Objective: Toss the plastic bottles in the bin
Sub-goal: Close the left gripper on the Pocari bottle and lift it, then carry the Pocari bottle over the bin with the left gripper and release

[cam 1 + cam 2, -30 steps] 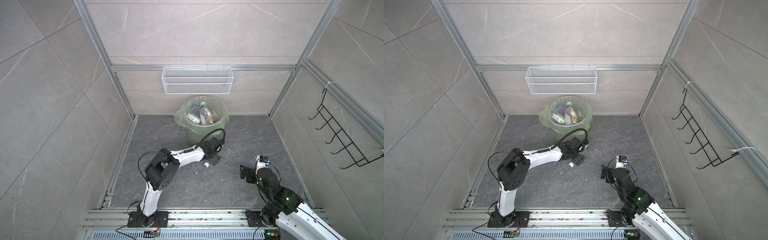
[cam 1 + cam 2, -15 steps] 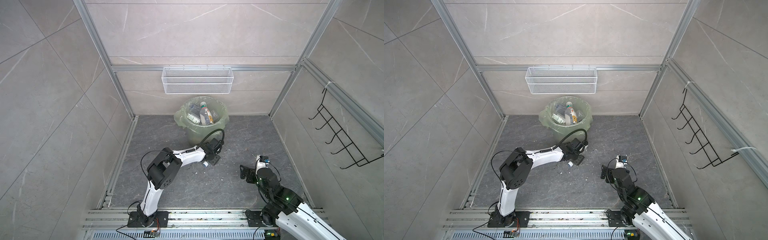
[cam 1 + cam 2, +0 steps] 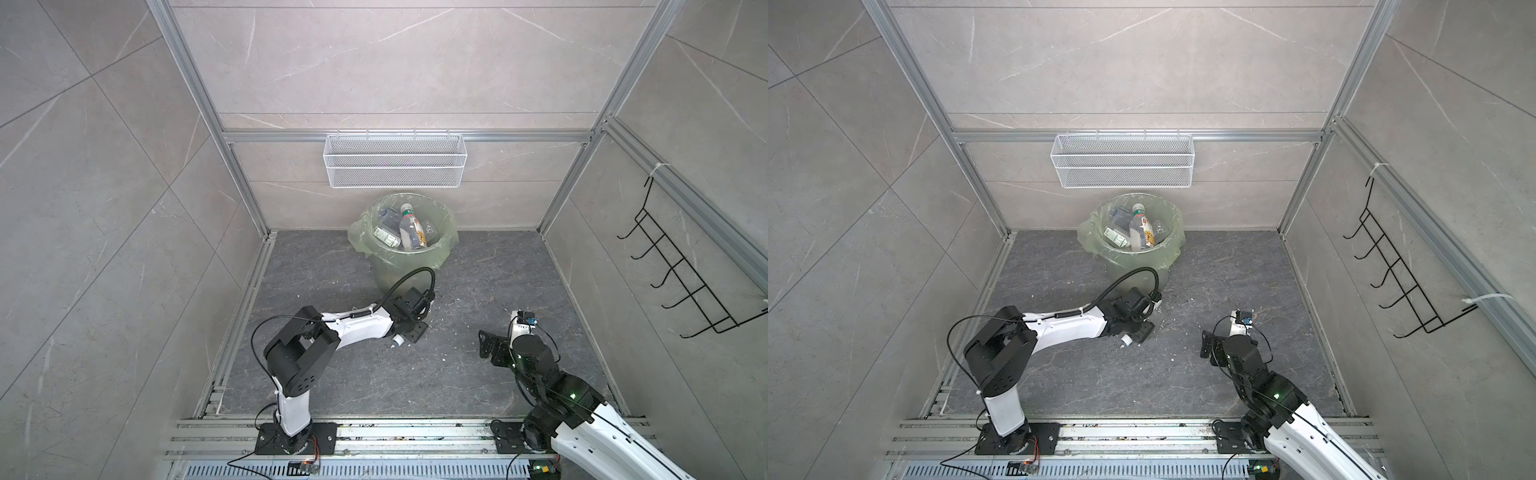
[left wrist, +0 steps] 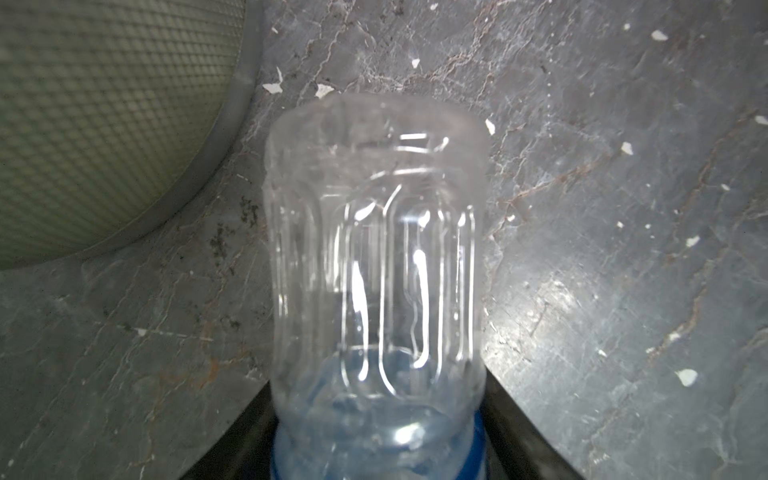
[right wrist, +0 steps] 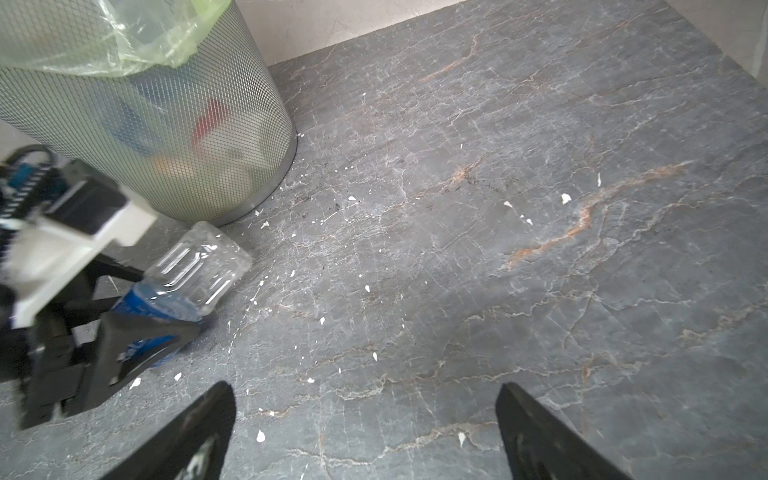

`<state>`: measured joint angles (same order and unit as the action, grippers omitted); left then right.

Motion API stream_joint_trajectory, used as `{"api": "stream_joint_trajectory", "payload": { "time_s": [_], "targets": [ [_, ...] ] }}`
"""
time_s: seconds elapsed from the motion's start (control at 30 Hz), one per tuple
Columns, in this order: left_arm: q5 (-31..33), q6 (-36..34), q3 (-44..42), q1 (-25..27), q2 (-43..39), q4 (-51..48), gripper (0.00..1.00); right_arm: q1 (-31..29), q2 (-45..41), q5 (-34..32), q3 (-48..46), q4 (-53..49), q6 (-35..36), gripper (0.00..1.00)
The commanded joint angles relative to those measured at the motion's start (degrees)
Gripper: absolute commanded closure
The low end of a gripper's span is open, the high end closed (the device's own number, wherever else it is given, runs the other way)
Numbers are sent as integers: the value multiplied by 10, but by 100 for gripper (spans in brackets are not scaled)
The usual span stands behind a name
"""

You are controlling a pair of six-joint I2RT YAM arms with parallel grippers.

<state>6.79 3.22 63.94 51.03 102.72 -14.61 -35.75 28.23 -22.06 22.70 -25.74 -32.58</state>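
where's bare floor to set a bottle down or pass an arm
Bare floor: the strip between left gripper and right gripper, and from the bin across to the right wall. Crowded: the bin's base, where the left gripper clamps a clear bottle.

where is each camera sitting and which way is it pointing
Both top views: high above the arm bases, looking down at the floor, bin, left arm and right arm.
Left wrist: on the left arm, looking along the left claw at the bottle it grips, bin base beside.
Right wrist: on the right arm, low over the floor, looking past the open right claw toward the bin and left claw.
Shared: both wrist views show that bottle and the bin.
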Motion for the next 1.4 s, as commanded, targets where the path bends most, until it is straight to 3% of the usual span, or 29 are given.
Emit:
{"api": "stream_joint_trajectory", "payload": {
  "time_s": [0.0,0.27,0.53,0.7,0.83,0.97,1.17,1.3,1.37],
  "targets": [
    [-9,25,-33,2,-66,44,43,2,6,6,-6,13,8,0],
    [17,74,-177,4,-241,90,43,2,13,11,-4,16,11,0],
    [75,139,-297,4,-489,65,44,2,35,19,1,23,16,0],
    [110,154,-312,4,-621,-1,45,2,52,25,6,29,20,0],
    [123,140,-261,4,-670,-49,46,2,62,27,9,30,22,0],
    [122,103,-145,4,-621,-86,47,2,58,27,8,30,21,0],
    [114,16,100,-10,-421,-86,47,2,56,29,7,30,22,0],
    [-30,30,295,-128,-240,-73,46,2,51,30,5,31,21,0],
    [-86,62,407,-182,-141,-98,25,2,47,29,4,30,21,0]
  ]
}}
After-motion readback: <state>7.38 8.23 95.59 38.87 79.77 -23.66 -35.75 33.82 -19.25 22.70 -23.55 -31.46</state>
